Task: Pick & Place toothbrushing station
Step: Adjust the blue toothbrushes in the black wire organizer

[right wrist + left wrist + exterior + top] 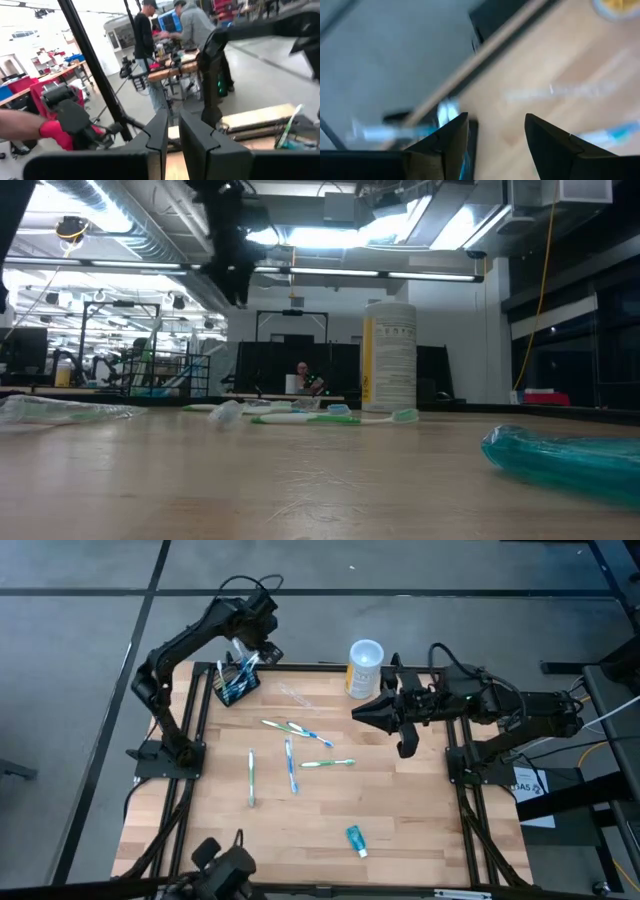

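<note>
The left gripper is hanging with fingers spread, gripping nothing, just above the toothbrushing station — likely so brushes drop upright into its slots. The station is sitting at the table corner, holding several brushes. The right gripper is waiting near the cup, fingers nearly together — holding nothing.

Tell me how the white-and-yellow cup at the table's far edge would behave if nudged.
The white-and-yellow cup stands upright and is tall for its base, so a push near its rim would probably tip it. Being round, it would likely roll once down. It looks light, so a low nudge may just slide it across the wooden table.
</note>
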{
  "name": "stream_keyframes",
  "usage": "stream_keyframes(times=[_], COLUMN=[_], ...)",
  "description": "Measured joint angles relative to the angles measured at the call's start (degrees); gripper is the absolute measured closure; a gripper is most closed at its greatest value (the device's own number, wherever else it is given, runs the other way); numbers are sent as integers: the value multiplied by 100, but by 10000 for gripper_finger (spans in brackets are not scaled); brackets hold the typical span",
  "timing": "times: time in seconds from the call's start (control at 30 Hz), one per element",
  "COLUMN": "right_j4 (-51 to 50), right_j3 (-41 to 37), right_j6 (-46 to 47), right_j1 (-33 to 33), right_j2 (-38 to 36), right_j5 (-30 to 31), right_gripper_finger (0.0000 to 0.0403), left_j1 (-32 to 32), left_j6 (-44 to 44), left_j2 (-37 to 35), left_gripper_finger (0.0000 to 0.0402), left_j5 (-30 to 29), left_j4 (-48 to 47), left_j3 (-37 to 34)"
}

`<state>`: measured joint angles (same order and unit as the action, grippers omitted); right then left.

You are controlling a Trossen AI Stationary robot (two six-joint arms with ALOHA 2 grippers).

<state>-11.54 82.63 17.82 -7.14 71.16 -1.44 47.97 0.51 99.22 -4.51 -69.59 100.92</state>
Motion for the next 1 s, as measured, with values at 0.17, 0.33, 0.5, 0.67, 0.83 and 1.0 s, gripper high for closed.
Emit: stream_keyframes(times=[0.17,0.33,0.5,0.67,0.83,1.0], right_j4=[1,16,9,-5,10,10], right_j3=[0,0,0,0,0,0], right_j6=[-48,-92,-143,-141,-111,-83], right_j1=[-2,-48,-48,-48,-93,-96], right_j2=[-174,-341,-438,-442,-442,-442], right_j5=[40,110,210,209,209,209], right_gripper_finger=[353,353,353,353,353,353], left_j1=[233,304,264,200,219,245], left_j6=[-214,-238,-430,-588,-610,-593], left_j2=[22,-27,-24,-24,-6,-6], left_gripper_finger=[210,210,210,210,210,210], left_j5=[247,190,237,270,-30,-236], left_j4=[477,780,1282,1437,1353,1230], left_j3=[-884,-1429,-1541,-1547,-1547,-1547])
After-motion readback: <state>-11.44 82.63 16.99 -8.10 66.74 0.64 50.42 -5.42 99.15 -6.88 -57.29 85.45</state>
